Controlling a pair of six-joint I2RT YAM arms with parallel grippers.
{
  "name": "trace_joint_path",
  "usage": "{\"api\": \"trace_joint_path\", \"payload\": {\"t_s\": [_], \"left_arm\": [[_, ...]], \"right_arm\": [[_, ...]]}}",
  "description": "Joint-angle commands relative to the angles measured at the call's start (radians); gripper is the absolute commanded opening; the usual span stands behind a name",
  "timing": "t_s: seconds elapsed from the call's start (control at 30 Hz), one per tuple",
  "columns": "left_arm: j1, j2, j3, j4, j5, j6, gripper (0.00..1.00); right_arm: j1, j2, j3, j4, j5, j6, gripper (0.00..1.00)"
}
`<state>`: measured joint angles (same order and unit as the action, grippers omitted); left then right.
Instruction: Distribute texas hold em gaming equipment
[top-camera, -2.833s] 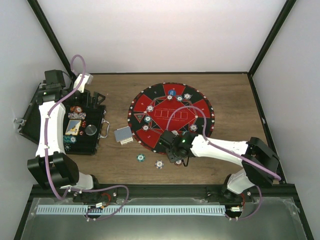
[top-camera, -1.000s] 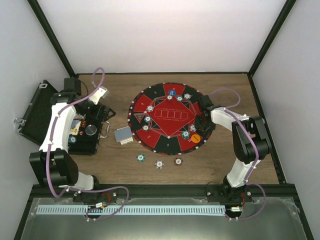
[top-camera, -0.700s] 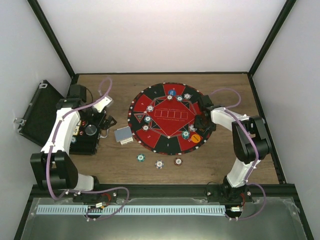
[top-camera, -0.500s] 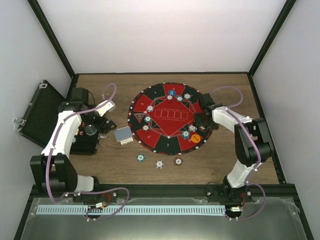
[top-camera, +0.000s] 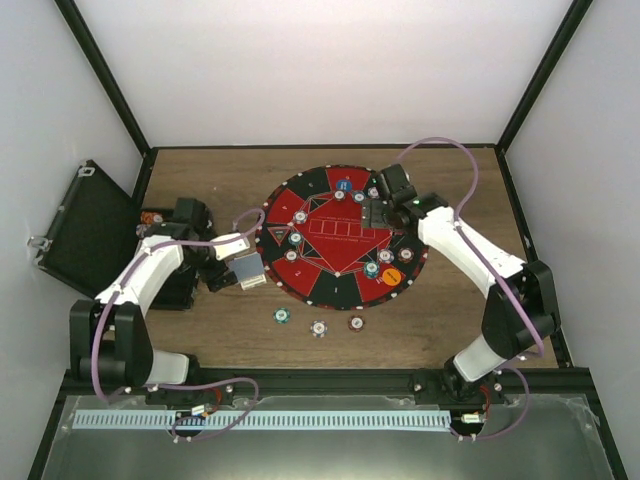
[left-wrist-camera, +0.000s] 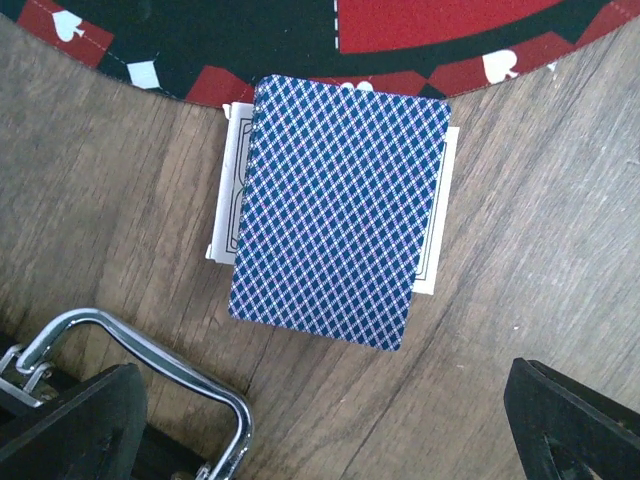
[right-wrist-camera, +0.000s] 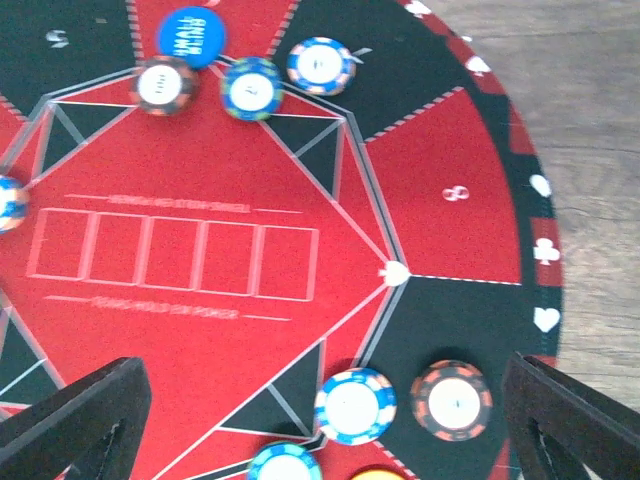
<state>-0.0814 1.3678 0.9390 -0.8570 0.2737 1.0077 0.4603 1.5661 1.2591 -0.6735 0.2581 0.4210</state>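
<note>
Hovering with left gripper (left-wrist-camera: 330, 425) spread wide and empty, card deck (left-wrist-camera: 335, 210) directly below, at mat (left-wrist-camera: 250, 40) edge. Probable step: card pickup. Next: lower, straddle deck sides, pinch gently. Holding right gripper (right-wrist-camera: 320, 420) wide, empty, above poker chips (right-wrist-camera: 355, 405).

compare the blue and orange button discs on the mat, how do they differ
Colour: the blue button disc is blue, the orange button disc orange. Place: the blue one lies by the far edge of the mat, the orange one by its near right edge. In the right wrist view the blue one shows whole, the orange one is cut off at the bottom. Both are round and flat.
</note>
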Motion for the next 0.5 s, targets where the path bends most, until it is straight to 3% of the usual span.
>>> {"api": "trace_joint_path", "payload": {"t_s": [0.0,0.47], "left_arm": [[-0.021,0.017,-0.023,0.061,-0.037,0.071,1.00],[-0.048,0.075,-0.114,0.196,-0.097,0.100,1.00]], "right_arm": [[0.068,-0.021,0.052,-0.020,0.013,0.018,0.98],[0.129,-0.048,-0.034,0.043,-0.063,0.058,0.99]]}}
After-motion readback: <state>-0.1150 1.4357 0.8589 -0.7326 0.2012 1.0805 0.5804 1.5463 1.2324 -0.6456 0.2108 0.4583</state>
